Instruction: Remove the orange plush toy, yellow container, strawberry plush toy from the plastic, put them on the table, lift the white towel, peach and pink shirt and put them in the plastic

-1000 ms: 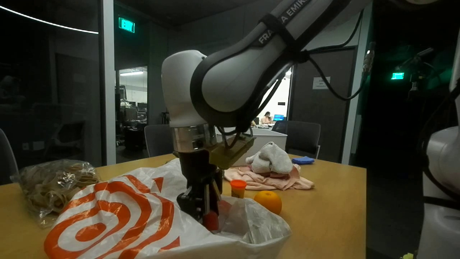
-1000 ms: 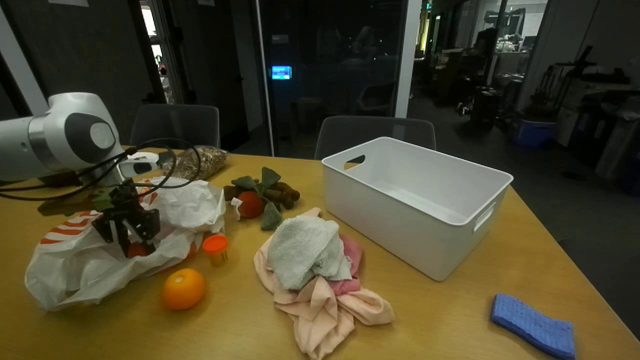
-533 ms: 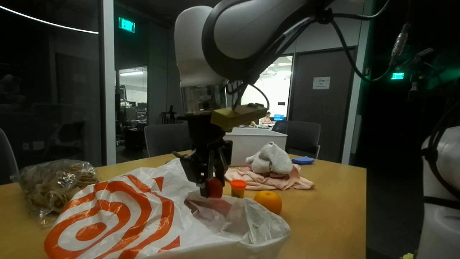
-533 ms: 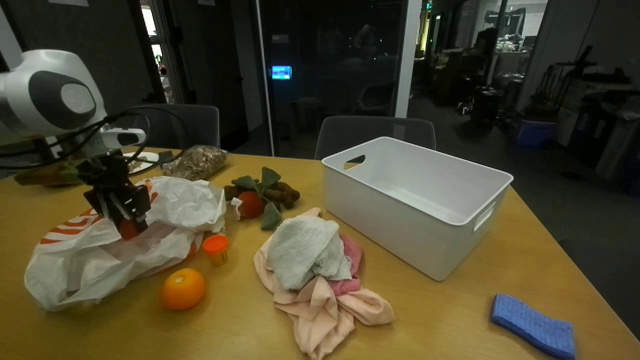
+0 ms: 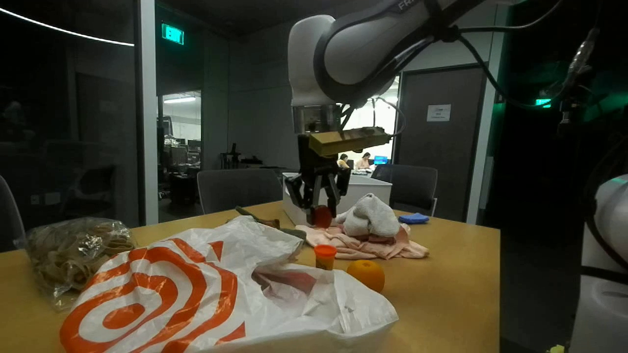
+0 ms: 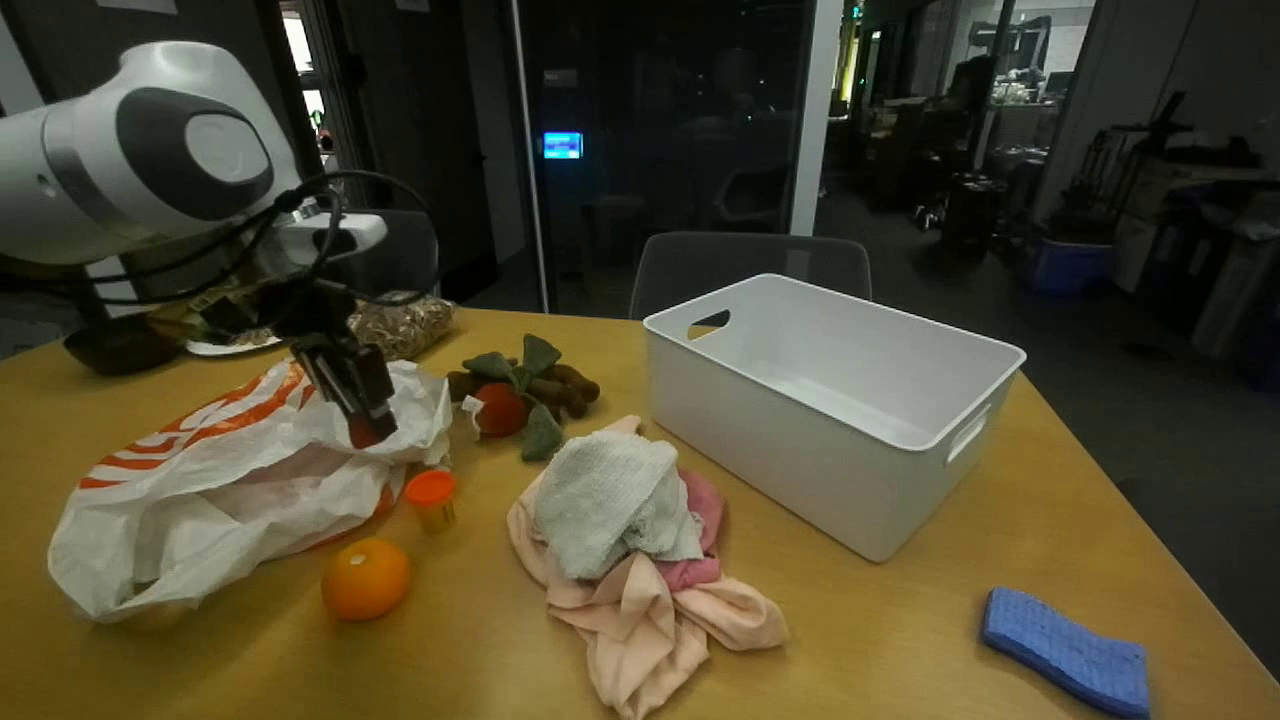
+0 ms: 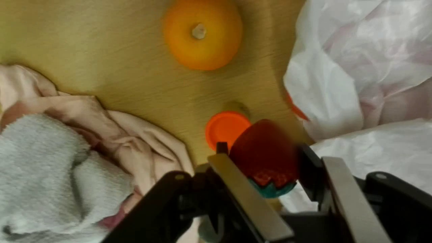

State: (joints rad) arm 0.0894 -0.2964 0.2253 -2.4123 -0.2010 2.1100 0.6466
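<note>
My gripper (image 5: 322, 215) is shut on the red strawberry toy (image 7: 265, 152) with a green cap, holding it in the air. In the wrist view it hangs above the yellow container's orange lid (image 7: 224, 128). The white plastic bag (image 6: 200, 520) with orange print lies on the table, its mouth open. The orange toy (image 6: 367, 580) and the yellow container (image 6: 436, 512) stand beside the bag. The white towel (image 6: 610, 505) lies bunched on the peach shirt (image 6: 650, 640), with the pink shirt (image 6: 706, 510) showing partly beneath the towel.
A white bin (image 6: 790, 440) stands behind the clothes. A plush with green leaves and a red ball (image 6: 502, 410) lies between bag and clothes. A blue cloth (image 6: 1065, 650) lies near the table edge. A clear bag of brown bands (image 5: 78, 255) lies beside the plastic bag.
My gripper has risen out of the plastic bag's mouth with the strawberry toy and moved sideways toward the clothes pile. The bag, orange toy, container and clothes stay in place.
</note>
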